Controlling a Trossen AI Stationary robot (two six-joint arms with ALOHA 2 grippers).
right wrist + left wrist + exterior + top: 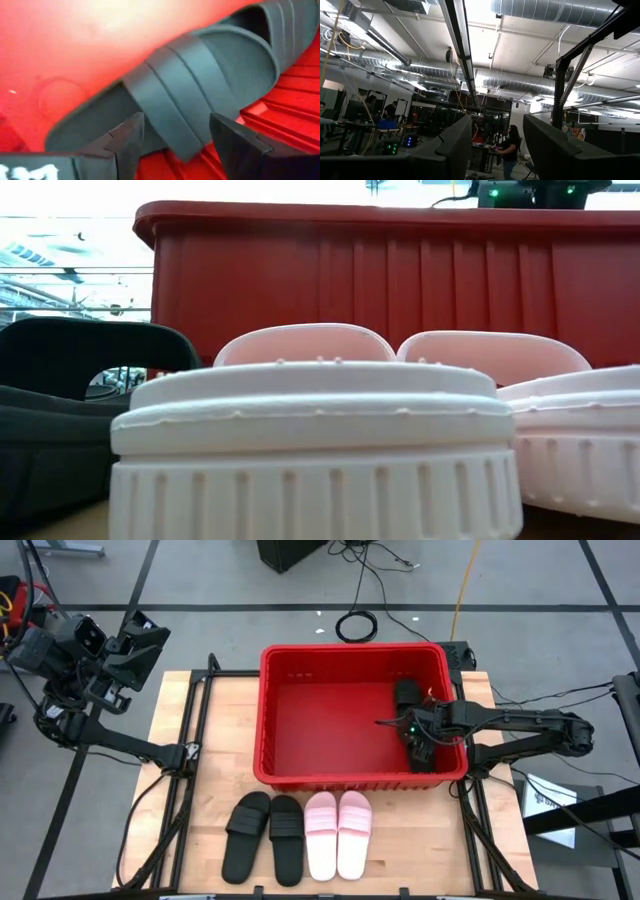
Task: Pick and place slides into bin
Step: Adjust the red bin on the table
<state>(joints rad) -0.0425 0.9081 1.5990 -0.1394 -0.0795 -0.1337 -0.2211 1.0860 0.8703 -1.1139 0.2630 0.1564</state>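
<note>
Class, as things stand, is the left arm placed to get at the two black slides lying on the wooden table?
Probably not yet: the left gripper is raised off the far left corner, aimed at the ceiling, while the black slides lie unobstructed near the front edge.

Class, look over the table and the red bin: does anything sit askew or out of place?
Little stands out. Two black slides and two pink slides lie in a neat row; two more black slides lie in the bin beneath the open right gripper.
</note>
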